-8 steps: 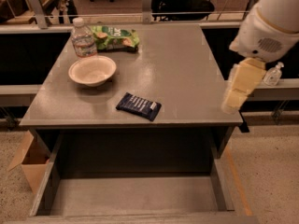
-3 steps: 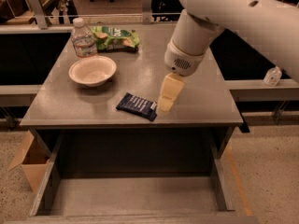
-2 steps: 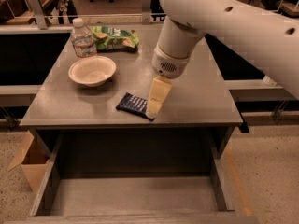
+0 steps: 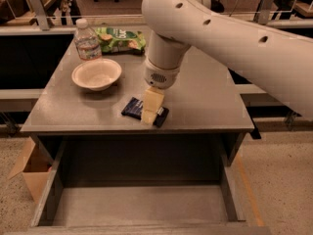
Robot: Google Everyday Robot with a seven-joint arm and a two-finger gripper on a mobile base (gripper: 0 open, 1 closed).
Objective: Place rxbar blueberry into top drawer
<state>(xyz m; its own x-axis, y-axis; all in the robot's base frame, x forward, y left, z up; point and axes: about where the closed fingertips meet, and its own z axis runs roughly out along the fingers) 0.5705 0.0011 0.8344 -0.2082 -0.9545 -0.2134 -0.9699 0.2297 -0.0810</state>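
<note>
The rxbar blueberry [image 4: 132, 107] is a flat dark navy bar lying near the front edge of the grey desk top [image 4: 205, 99]. My gripper [image 4: 149, 112] hangs from the white arm and sits right over the middle of the bar, covering part of it. The top drawer [image 4: 142, 204] is pulled out below the desk front, a wide shallow grey tray with nothing in it.
A white bowl [image 4: 97, 74] stands at the desk's left. A water bottle [image 4: 86, 40] and a green snack bag [image 4: 121, 37] are at the back left. A cardboard box [image 4: 30, 173] sits on the floor left of the drawer.
My arm has swung in from the right side of the desk and moved left and down, so the gripper is now over the bar.
</note>
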